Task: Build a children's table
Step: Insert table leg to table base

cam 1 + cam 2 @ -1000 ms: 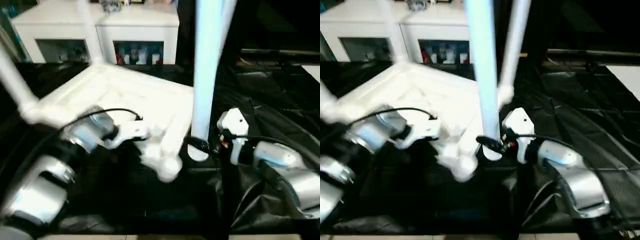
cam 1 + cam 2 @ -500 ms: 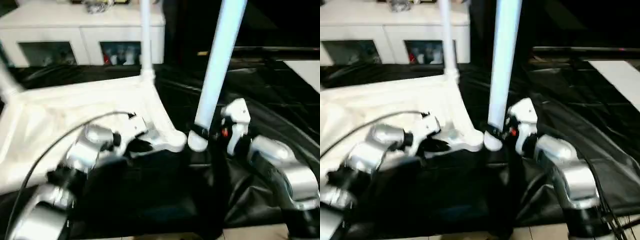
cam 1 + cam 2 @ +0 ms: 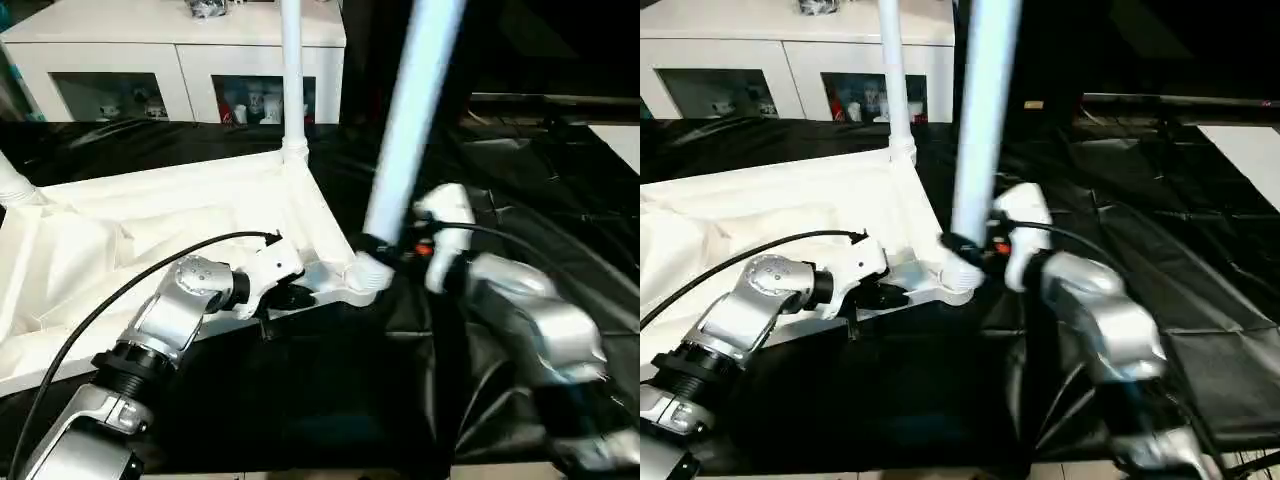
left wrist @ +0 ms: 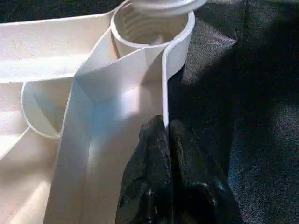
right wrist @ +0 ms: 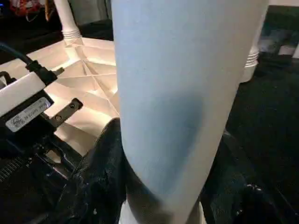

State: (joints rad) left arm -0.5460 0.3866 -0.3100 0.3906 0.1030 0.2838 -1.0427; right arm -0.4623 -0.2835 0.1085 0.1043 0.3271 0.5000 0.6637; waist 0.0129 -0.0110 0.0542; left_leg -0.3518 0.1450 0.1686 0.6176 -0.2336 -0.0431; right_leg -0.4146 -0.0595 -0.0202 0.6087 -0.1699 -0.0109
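The white tabletop (image 3: 150,230) lies ribbed side up on the black cloth. One white leg (image 3: 291,70) stands in its far corner socket, and another leg (image 3: 12,185) rises at the left edge. My right gripper (image 3: 378,250) is shut on a third leg (image 3: 405,120), which tilts, its lower end at the near right corner socket (image 3: 362,278). In the right wrist view that leg (image 5: 182,93) sits between the black fingers (image 5: 100,177). My left gripper (image 3: 290,297) is shut on the tabletop's rim (image 4: 164,84) just beside the threaded socket (image 4: 152,23).
A white glass-door cabinet (image 3: 180,60) stands behind the work. Crumpled black cloth (image 3: 540,180) covers the surface to the right. A black cable (image 3: 150,270) loops from my left wrist over the tabletop. A pale surface (image 3: 625,140) shows at the far right edge.
The held leg's lower end has moved left onto the near right corner socket, and the leg now leans. My left gripper stays on the rim. The camera has shifted.
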